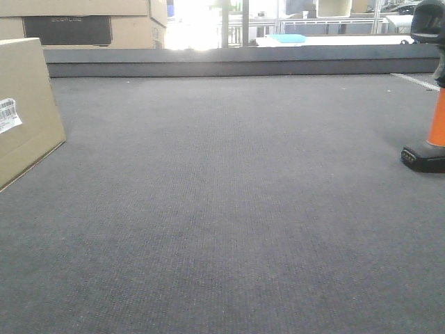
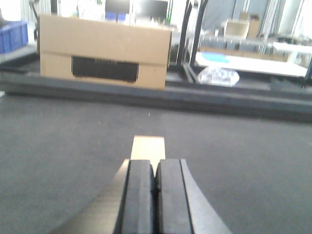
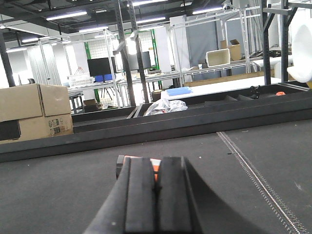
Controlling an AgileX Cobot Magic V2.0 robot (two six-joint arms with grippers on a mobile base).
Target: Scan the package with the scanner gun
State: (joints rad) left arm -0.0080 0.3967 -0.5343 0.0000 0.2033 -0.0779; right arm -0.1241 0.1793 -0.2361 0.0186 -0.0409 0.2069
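Two task items stand well apart on the dark carpeted table (image 1: 229,209): the package (image 1: 24,104) at the left edge, barcode label (image 1: 8,115) visible, and the scanner gun (image 1: 430,118) upright at the right edge. Left gripper (image 2: 155,187): pads pressed together, holding nothing. Right gripper (image 3: 156,192): pads together, empty, with the scanner gun's orange showing just beyond its tips.

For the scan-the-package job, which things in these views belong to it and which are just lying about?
Part of the job:
- package, label facing out, left edge of the front view
- scanner gun, standing on its foot, right edge
- left gripper and right gripper, fingers together

Just lying about:
- stacked cartons with dark panel
- crumpled clear plastic
- blue tray
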